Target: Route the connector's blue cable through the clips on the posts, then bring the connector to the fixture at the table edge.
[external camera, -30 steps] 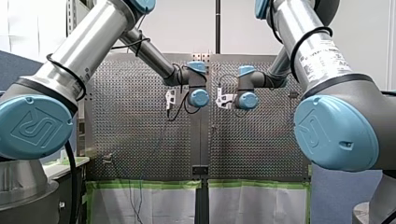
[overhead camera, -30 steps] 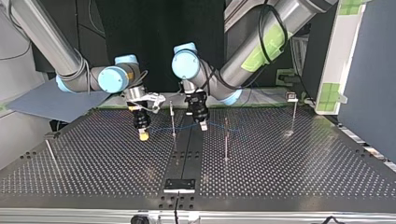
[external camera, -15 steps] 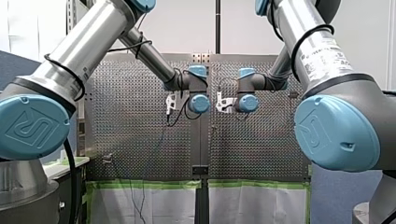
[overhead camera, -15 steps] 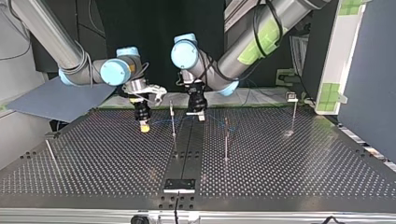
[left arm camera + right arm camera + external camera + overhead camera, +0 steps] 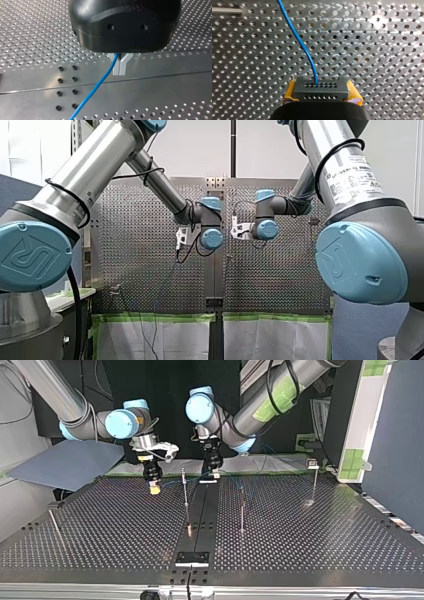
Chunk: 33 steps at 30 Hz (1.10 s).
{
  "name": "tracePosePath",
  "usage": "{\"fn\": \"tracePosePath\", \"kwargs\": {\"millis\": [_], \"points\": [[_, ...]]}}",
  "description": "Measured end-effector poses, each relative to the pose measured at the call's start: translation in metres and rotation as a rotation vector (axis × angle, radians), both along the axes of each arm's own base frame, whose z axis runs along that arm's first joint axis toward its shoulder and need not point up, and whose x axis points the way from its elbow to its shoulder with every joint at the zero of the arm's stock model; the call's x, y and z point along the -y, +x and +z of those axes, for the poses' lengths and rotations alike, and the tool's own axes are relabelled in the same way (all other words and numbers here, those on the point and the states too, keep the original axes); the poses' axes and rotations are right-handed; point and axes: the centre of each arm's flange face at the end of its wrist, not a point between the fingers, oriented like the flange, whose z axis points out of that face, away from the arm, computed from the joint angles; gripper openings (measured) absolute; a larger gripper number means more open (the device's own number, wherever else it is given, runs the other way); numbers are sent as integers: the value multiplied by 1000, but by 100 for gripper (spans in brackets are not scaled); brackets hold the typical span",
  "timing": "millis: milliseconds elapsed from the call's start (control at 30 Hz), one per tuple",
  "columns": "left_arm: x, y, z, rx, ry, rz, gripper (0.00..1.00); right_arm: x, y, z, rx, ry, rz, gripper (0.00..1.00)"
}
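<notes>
Connector (image 5: 321, 88), a small dark block with rows of holes, is clamped between the yellow pads (image 5: 290, 93) of the right end effector (image 5: 322, 96) and held above the perforated desk (image 5: 374, 50). Its blue cable (image 5: 298, 37) leaves the block's face in a free curve. Further along, the cable is pinched between the pale fingers (image 5: 122, 68) of the left end effector (image 5: 119, 72), which is closed on it, and then trails away below.

In the top view both end effectors hang near the desk's far edge, with a thin post (image 5: 184, 487) between them and a second post (image 5: 242, 510) near the left one. Whether the cable sits in any clip cannot be told. A dark plate, taken to be the fixture (image 5: 192, 558), lies at the near edge, well apart.

The cable is judged light, thin and limp. It is likely to sag and swing unless kept taut between the two grips, and it may slide through a pinch. The connector is judged rigid and light. It is best held by its flat sides and not hauled by the cable, since the joint where the cable enters could be strained.
</notes>
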Motion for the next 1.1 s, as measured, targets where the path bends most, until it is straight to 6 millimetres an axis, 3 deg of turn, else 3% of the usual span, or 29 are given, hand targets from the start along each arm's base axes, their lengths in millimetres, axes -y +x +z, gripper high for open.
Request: {"fn": "tracePosePath", "kwargs": {"millis": [333,700,1100], "points": [[-6,-11,-15,-19,22,-4,2,-17,-8,-20,-9,17,2,0],[1,-16,-37,-41,57,-42,2,-40,-18,-49,-27,54,5,0],[5,-19,-40,-41,64,-55,2,-57,-35,-75,-37,88,-18,0]]}}
